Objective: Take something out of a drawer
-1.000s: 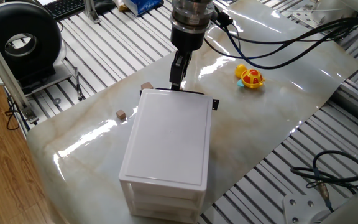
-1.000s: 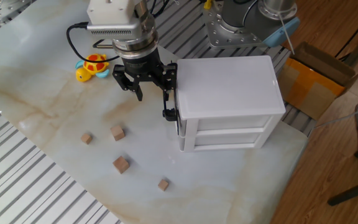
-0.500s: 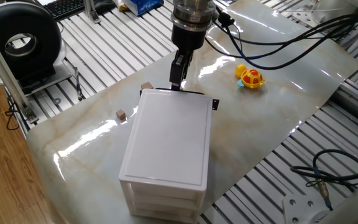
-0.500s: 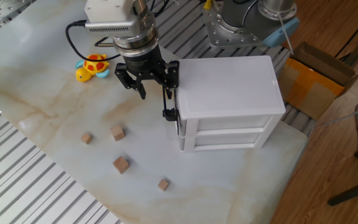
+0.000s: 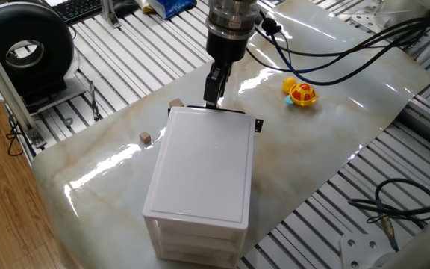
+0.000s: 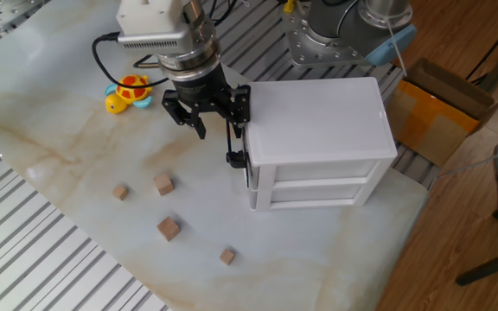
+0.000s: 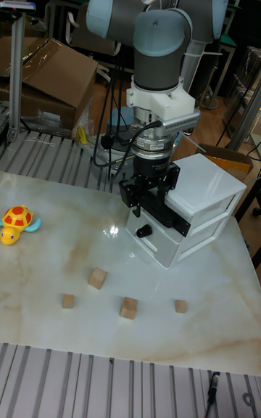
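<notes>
While spread wide, end effector (image 6: 206,111) at drawer (image 6: 242,142) front edge — bare table (image 6: 76,155) leftward.

Grey UR5 arm (image 7: 163,41) w/ blue joint caps, black gripper (image 6: 204,117), black cables.

Wooden cubes: four on the desk (image 6: 76,95) — one (image 6: 121,192), a second (image 6: 163,184), a third (image 6: 169,228), a fourth (image 6: 227,256).
Toy turtles: one (image 6: 127,92), yellow and red.
Drawer boxes: one, white (image 6: 318,112).
Drawers in it: two; the top drawer (image 6: 247,149) has a black front edge.
Cardboard boxes: two (image 6: 439,108).
</notes>
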### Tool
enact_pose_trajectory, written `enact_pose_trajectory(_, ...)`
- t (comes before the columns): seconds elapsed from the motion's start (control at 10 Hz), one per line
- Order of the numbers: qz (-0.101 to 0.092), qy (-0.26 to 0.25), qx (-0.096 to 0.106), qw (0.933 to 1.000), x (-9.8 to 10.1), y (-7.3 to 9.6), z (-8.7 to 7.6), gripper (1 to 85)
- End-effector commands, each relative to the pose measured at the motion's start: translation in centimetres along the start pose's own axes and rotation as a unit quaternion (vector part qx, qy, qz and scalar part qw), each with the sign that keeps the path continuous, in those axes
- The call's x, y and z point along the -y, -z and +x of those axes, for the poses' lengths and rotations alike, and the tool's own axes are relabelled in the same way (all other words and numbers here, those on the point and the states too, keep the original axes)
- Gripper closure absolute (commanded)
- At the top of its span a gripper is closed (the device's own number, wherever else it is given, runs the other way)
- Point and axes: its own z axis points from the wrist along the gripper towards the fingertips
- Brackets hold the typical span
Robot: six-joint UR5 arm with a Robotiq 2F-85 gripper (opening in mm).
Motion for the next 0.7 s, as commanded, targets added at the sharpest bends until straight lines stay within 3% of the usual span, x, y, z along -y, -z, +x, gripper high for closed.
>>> enact_pose_trajectory(0.0,-0.005,0.001,0.006,1.0000,0.13,-0.21,-0.50,26.0)
enact_pose_trajectory(0.6,-0.006,0.003,0.008,0.9999,0.49,-0.41,-0.68,27.7)
